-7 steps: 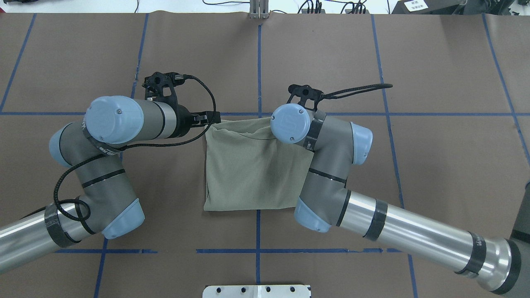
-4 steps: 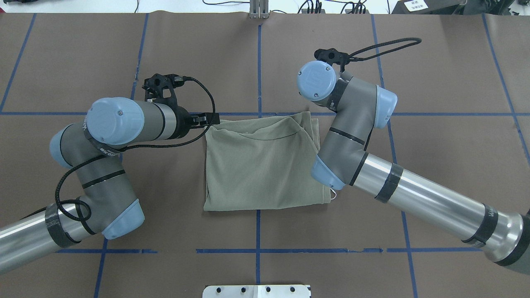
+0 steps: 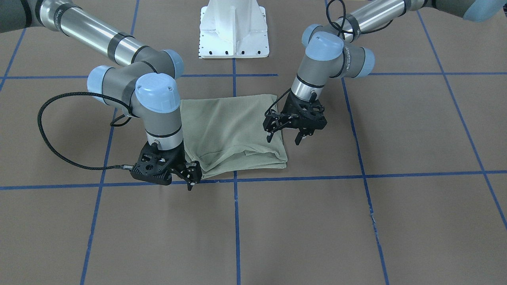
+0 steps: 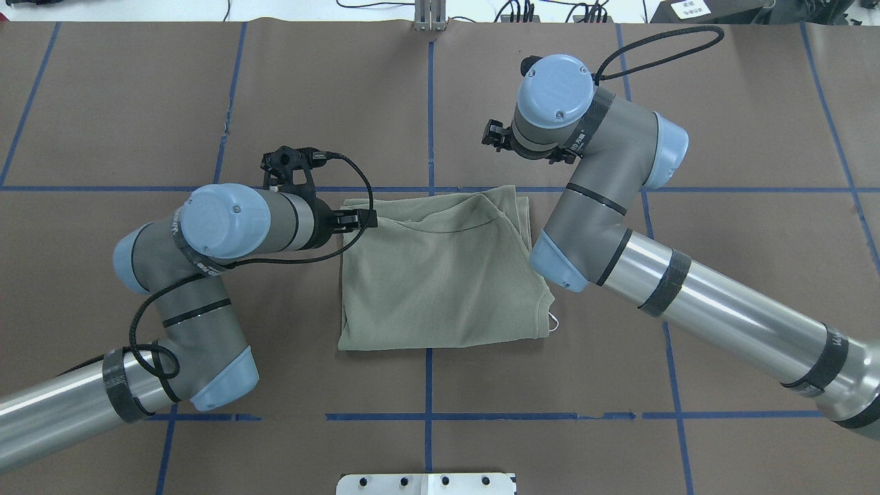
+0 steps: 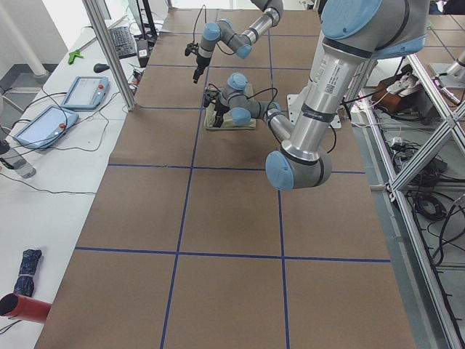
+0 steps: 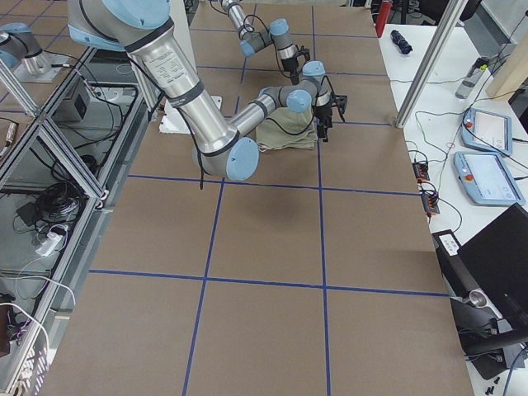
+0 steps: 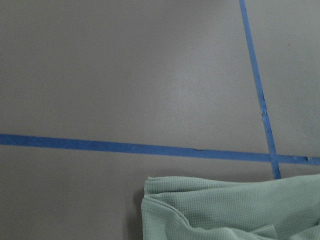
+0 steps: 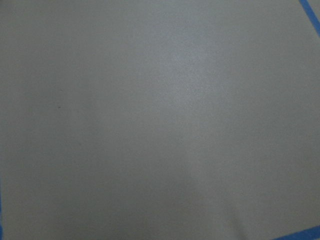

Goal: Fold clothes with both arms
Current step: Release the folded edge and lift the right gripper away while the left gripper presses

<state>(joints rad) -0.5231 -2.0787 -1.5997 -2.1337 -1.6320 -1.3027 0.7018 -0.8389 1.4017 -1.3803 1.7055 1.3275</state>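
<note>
The olive-green shirt [image 4: 440,275] lies folded into a rough square on the brown table cover, also seen in the front-facing view [image 3: 229,126]. A small white loop [image 4: 552,323] pokes out at its near right corner. My left gripper [image 3: 283,139] hangs open just above the shirt's far left corner, nothing between its fingers; from overhead the left gripper [image 4: 368,220] points over that corner. My right gripper [image 3: 193,178] sits low beside the far right corner, off the cloth, and looks open and empty. The left wrist view shows only a shirt corner [image 7: 225,210] and tape.
Blue tape lines [image 4: 429,103] grid the table cover. The white pedestal base [image 3: 233,31] stands behind the shirt on the robot's side. Pendants [image 5: 83,91] and cables lie on a side bench beyond the far table edge. Bare cover surrounds the shirt.
The right gripper moved away from the shirt's right edge, rose and swung out past the far right corner; the cloth spread wider to the right. The left gripper came down over its corner.
</note>
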